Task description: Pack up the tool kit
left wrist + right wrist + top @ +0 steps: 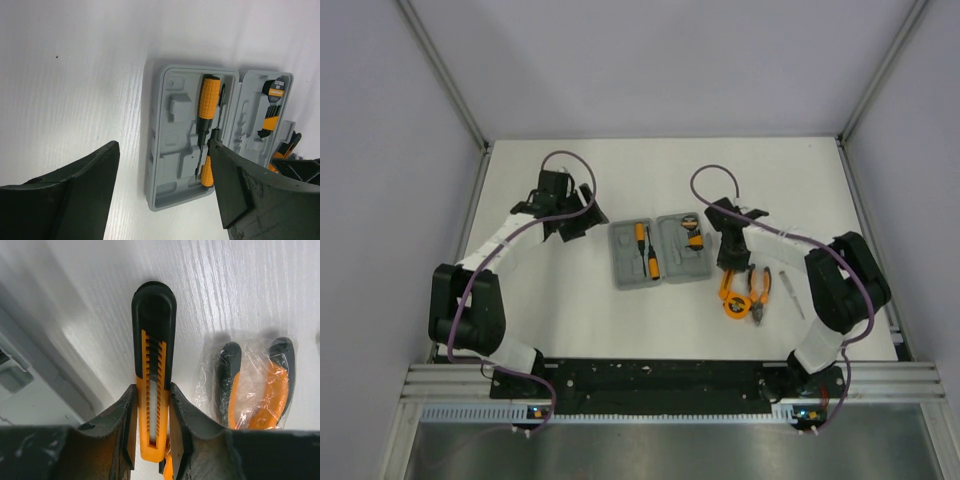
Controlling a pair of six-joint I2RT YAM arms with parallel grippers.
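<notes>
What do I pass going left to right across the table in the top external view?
Left pincer → grey case → pliers → slim pale tool. The right pincer, gripping the utility knife, overlaps the pliers' span, so it is left out.

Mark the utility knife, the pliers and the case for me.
utility knife (pixel 152 365): right wrist view, on its ribbed orange slide.
pliers (pixel 279 385): right wrist view, on the orange part of one handle.
case (pixel 172 150): left wrist view, on a bare moulded recess of its grey tray.
</notes>
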